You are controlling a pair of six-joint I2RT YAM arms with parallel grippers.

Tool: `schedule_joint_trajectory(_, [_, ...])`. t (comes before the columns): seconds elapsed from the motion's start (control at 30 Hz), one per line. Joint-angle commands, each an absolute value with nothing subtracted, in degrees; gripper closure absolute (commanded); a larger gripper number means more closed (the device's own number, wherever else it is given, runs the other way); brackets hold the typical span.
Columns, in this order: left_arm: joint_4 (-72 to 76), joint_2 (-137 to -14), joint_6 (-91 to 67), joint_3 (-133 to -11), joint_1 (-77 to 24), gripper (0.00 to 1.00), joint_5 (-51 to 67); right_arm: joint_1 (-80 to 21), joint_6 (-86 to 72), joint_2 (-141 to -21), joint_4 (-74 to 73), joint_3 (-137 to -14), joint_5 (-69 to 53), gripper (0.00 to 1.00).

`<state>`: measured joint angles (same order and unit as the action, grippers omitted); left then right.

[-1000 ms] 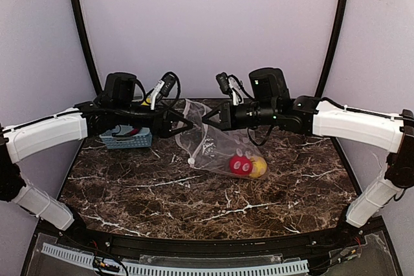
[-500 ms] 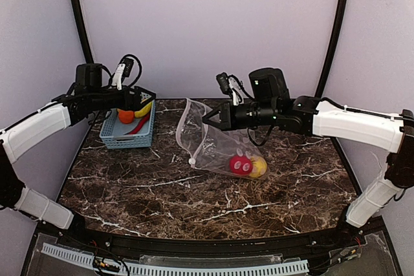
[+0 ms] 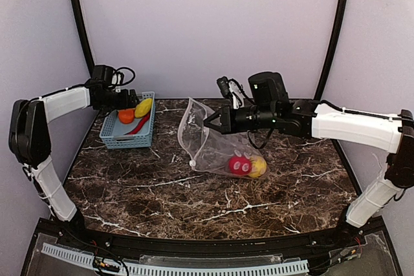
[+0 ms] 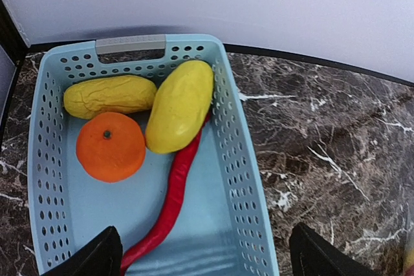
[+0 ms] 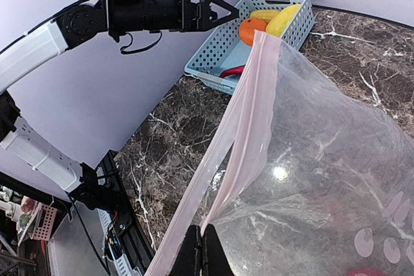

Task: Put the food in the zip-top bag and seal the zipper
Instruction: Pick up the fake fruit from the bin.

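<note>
Dark brown marble with white veins makes up the surface (image 3: 194,205). Near its middle, a little to the right, lies a clear plastic zip-top bag with white oval dots (image 3: 213,147). Its bottom end rests on the surface. Inside that end sit a round red toy piece (image 3: 240,165) and a small yellow toy piece (image 3: 259,167), side by side and touching. A small white slider (image 3: 192,162) hangs at the near left end of the bag's mouth.

The thin pale pink zipper strip (image 5: 249,108) runs up along the mouth. The right tool (image 3: 208,123) is pinched tight on this strip and holds the mouth up off the surface. By the tool, the two sides of the strip stand a little apart.

Far back on the left sits a blue-grey plastic basket with holes (image 4: 236,159). In it are an orange ball (image 4: 110,147), a smooth yellow piece (image 4: 180,106), a bumpy yellow piece (image 4: 110,95) and a long red chili (image 4: 171,205). The smooth yellow piece lies partly on the chili. The left tool (image 3: 134,99) hangs over the basket with its fingers wide apart, holding nothing.
</note>
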<state>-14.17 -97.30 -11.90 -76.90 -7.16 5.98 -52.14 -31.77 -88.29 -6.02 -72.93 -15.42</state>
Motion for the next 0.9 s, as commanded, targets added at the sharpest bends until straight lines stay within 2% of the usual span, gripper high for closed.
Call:
schedule_joint_trajectory(0.0, [-17.5, -104.6, -14.2, -83.0, -5.5, 0.1, -1.2, -52.6, -31.4, -88.5, -3.1, -71.5, -14.9, 1.0])
schedule_joint_trajectory(0.47, [-20.4, -120.0, -14.8, -97.4, -3.6, 0.11, -4.5, -52.6, -31.1, -89.2, -1.1, -70.8, -17.4, 1.0])
schedule_joint_trajectory(0.87, [-20.8, -124.3, -14.4, -99.1, -2.8, 0.11, -5.6, -52.6, -31.8, -89.6, -0.6, -70.6, -17.8, 1.0])
